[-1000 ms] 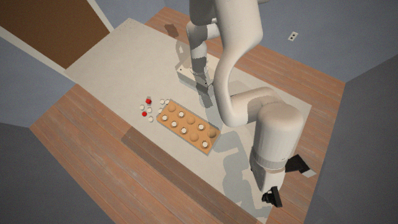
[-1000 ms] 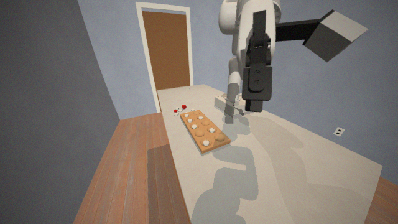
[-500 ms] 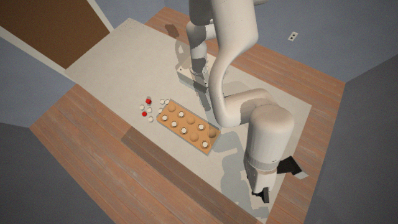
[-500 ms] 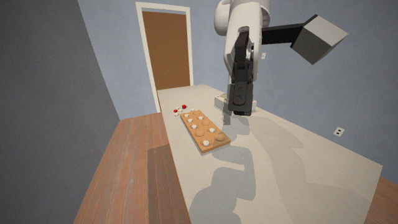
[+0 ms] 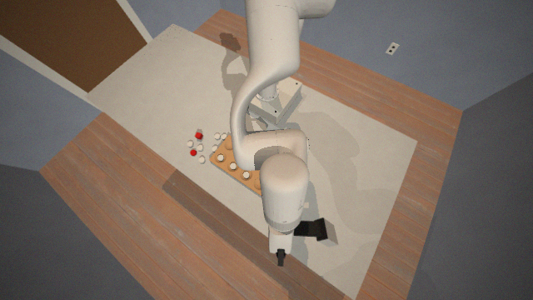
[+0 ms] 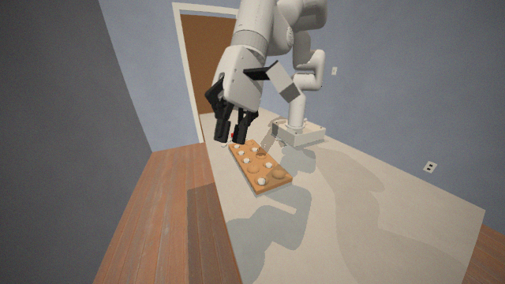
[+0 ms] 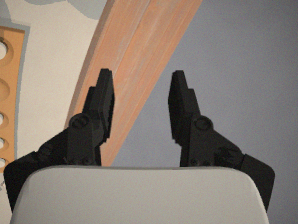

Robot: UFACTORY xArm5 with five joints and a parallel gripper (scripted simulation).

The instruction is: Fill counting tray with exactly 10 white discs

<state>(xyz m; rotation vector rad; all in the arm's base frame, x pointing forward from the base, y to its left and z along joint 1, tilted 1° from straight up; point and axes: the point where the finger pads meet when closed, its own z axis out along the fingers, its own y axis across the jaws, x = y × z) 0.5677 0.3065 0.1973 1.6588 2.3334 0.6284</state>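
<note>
Has blue-grey walls (image 5: 354, 54) (image 6: 375, 99), a brown door (image 5: 75, 37) (image 6: 209, 59) at far left, and an outlet (image 5: 392, 48) (image 6: 430, 166) at right. Shows planked wooden floor (image 5: 146, 229) (image 6: 158, 205) (image 7: 125, 40) around a pale tabletop (image 5: 146, 83) (image 6: 355, 237) (image 7: 50, 75), crossed by soft shadows.

Since the earlier pics, your arm (image 5: 272, 46) (image 6: 256, 24) has swung toward the door end of the tabletop (image 5: 158, 96) (image 6: 355, 221). In the top view it now blocks part of the tray (image 5: 238, 178) (image 6: 272, 187), incl. several pockets you could see 0.5 sec ago. In the ext. view your tool (image 5: 281, 256) (image 6: 230, 136) (image 7: 141, 84) has moved left, w/ both fingers now showing apart.
</note>
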